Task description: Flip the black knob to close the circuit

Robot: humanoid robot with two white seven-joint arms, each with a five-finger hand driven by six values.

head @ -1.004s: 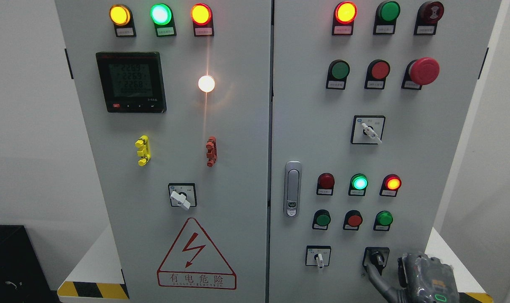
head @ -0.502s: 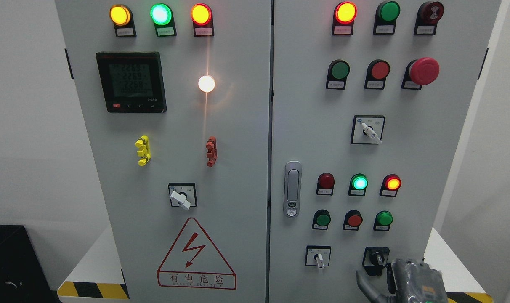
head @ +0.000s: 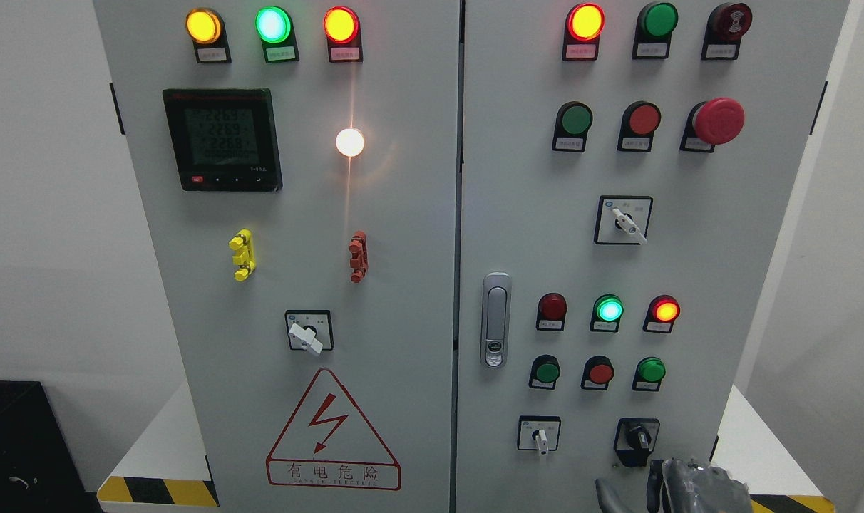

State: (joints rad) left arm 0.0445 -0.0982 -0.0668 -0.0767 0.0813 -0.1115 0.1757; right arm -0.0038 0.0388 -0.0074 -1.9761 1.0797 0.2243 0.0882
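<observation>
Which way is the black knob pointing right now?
Straight up and down: the black knob has its handle vertical on its plate, untouched, right hand below it.

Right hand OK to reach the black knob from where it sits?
Probably yes. The right hand sits just below the black knob at the panel's lower right, not touching it, and nothing lies between them. Its grip state is unclear at the frame edge.

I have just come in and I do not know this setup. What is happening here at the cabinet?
A humanoid robot faces a grey electrical cabinet. Its right hand sits at the bottom edge, just below the black knob at the lower right of the panel, not touching it. Several indicator lamps are lit. The left arm is out of view.
</observation>
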